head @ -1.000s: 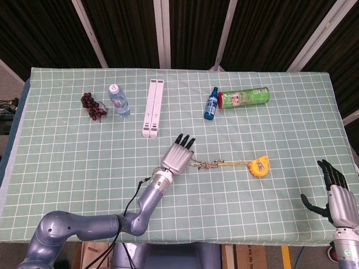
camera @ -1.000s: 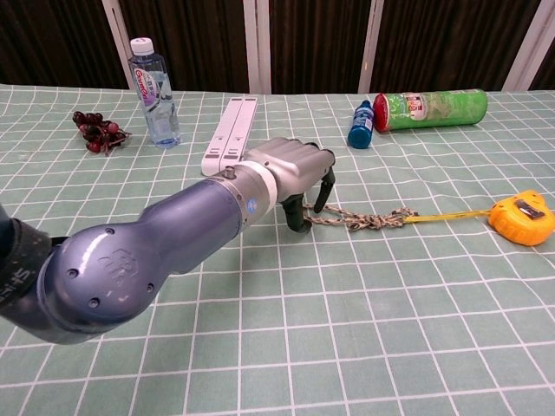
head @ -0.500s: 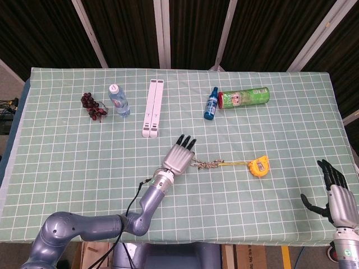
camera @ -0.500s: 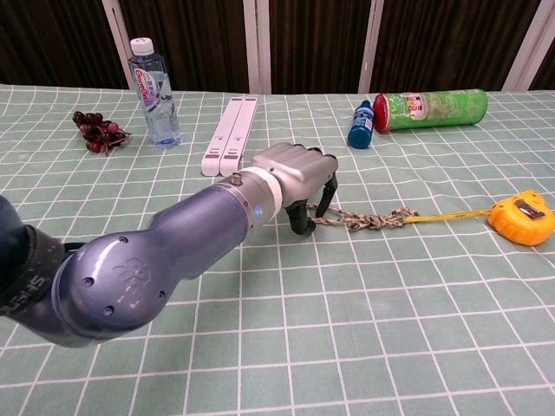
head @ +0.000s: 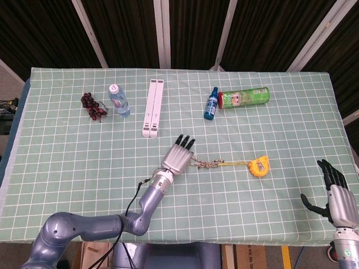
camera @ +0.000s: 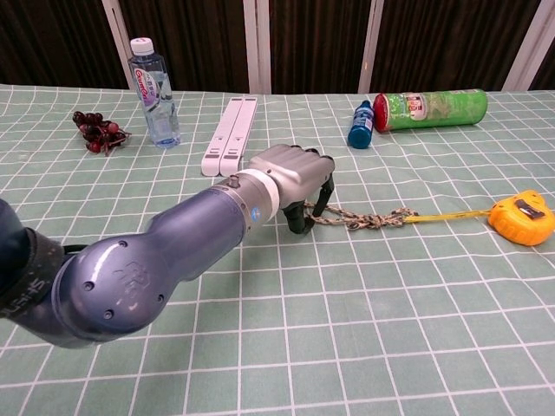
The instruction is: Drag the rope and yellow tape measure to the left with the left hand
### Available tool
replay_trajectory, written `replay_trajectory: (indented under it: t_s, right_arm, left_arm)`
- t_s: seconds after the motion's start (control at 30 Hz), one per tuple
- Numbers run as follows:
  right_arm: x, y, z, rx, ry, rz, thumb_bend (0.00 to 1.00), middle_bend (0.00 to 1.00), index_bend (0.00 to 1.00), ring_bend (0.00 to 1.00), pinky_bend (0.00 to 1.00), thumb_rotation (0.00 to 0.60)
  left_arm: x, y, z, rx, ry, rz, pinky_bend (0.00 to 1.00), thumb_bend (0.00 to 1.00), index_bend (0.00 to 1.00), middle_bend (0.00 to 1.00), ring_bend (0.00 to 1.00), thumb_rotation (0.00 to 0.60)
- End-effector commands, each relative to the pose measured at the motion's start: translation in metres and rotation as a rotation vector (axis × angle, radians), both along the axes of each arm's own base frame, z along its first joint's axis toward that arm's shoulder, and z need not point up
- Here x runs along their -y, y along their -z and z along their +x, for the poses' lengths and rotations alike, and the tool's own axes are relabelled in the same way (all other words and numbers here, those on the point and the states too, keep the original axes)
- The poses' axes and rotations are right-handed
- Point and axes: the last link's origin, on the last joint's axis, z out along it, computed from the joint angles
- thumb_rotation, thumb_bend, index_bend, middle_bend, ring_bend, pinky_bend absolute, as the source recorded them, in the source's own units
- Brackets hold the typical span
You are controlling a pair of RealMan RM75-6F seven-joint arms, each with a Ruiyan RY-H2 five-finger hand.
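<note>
My left hand [head: 178,155] lies palm-down near the table's middle, fingers curled down over the left end of the braided rope [camera: 355,219]. In the chest view the rope's end sits between the thumb and fingers of the left hand [camera: 295,178], hooked by them. The rope [head: 208,165] runs right into a thin yellow tape blade that ends at the yellow tape measure [head: 259,166], which lies flat on the cloth [camera: 520,217]. At the table's front right corner, my right hand [head: 336,193] holds nothing, its fingers apart.
A white folded stand [head: 152,107] lies behind the left hand. A water bottle [head: 118,100] and grapes [head: 92,106] stand at the back left. A blue bottle [head: 211,103] and a green can [head: 244,97] on its side are at the back right.
The left hand has shifted only slightly at the rope's end. The tape measure stays in the same place. The right hand has not moved.
</note>
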Motion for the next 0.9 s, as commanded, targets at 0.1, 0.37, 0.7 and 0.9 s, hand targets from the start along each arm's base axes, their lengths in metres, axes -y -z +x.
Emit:
replay_trajectory:
  t_s: [0.1, 0.37, 0.7, 0.9]
  right_arm:
    - [0.0, 0.0, 0.0, 0.0, 0.0, 0.002, 0.32, 0.0, 0.0, 0.0, 0.0, 0.6]
    - [0.0, 0.0, 0.0, -0.005, -0.002, -0.001, 0.32, 0.0, 0.0, 0.0, 0.0, 0.6]
    - [-0.001, 0.0, 0.001, -0.01, -0.007, -0.004, 0.32, 0.0, 0.0, 0.0, 0.0, 0.6]
    - [-0.001, 0.0, 0.001, -0.01, -0.01, -0.006, 0.32, 0.0, 0.0, 0.0, 0.0, 0.6]
  left_arm:
    - [-0.002, -0.009, 0.005, 0.032, 0.024, 0.022, 0.0, 0.52, 0.57, 0.07, 0.0, 0.6]
    - [-0.006, -0.033, 0.015, 0.064, 0.111, 0.074, 0.0, 0.52, 0.57, 0.07, 0.0, 0.6]
    - [-0.016, -0.081, 0.024, 0.106, 0.166, 0.153, 0.0, 0.52, 0.57, 0.08, 0.0, 0.6]
    - [-0.017, -0.107, 0.009, 0.103, 0.15, 0.187, 0.0, 0.53, 0.58, 0.08, 0.0, 0.6]
